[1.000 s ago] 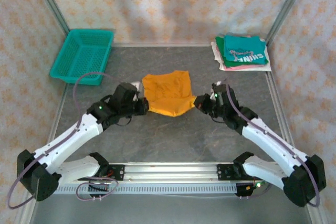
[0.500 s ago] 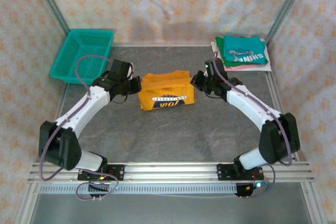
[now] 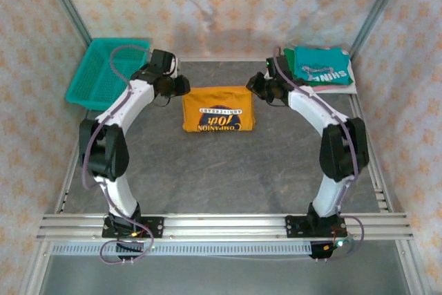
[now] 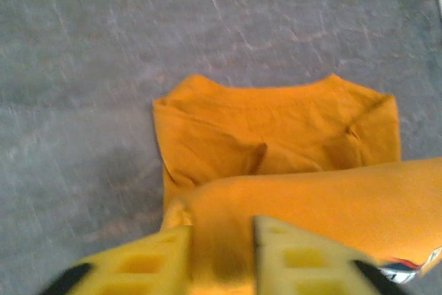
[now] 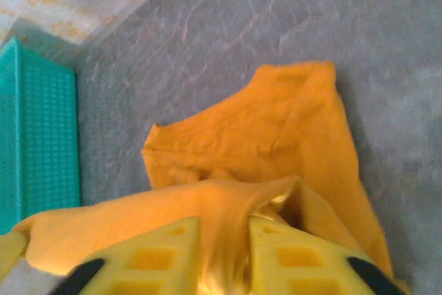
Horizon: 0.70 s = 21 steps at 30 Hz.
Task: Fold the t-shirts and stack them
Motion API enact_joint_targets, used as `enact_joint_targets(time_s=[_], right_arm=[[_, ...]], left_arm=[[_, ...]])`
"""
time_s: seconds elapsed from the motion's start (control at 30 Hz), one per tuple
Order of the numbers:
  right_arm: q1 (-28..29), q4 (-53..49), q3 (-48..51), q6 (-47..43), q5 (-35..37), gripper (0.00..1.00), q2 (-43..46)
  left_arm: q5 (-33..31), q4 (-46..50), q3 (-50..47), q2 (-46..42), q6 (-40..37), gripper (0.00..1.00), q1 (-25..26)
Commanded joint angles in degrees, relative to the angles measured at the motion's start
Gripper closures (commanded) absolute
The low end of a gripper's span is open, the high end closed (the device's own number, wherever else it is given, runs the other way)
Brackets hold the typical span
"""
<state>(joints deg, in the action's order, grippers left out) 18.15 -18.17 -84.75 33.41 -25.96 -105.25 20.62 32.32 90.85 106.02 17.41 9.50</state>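
Note:
The mustard-orange t-shirt (image 3: 218, 108) lies folded at the table's middle back, its dark-and-white print facing up. My left gripper (image 3: 181, 88) is at its far left corner, my right gripper (image 3: 257, 89) at its far right corner. In the left wrist view the fingers (image 4: 222, 240) stand a little apart over the top layer of the orange cloth (image 4: 276, 136), nothing pinched. In the right wrist view the cloth (image 5: 276, 122) rises in a ridge into the narrow gap of that gripper (image 5: 224, 240). A folded teal shirt (image 3: 319, 65) tops pink and white shirts (image 3: 304, 88) at back right.
A teal mesh basket (image 3: 107, 74) stands at the back left, seen also in the right wrist view as a teal wall (image 5: 34, 136). Patterned curtain walls close in the back and sides. The grey tabletop (image 3: 221, 170) runs from the orange shirt to the arm bases.
Both arms carried the shirt's near edge up and over to the far side, folding it so the print faces up. Both arms now stretch far back, and the jaws have parted somewhat.

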Motion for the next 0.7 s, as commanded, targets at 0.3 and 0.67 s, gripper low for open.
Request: enact_joint_targets(time_s=[0.3,0.67], right_arm=[[0.35,5.79,4.01,-3.22,-6.30,0.65,1.67],[5.01,34.85,18.64,7.99,-17.79,0.80,-3.82]], left_arm=[[-5.12,-7.09,-6.78,-4.76,3.49,0.52,1.19],[3.66,-33.87,-22.20,1.76,8.98,0.63,9.11]])
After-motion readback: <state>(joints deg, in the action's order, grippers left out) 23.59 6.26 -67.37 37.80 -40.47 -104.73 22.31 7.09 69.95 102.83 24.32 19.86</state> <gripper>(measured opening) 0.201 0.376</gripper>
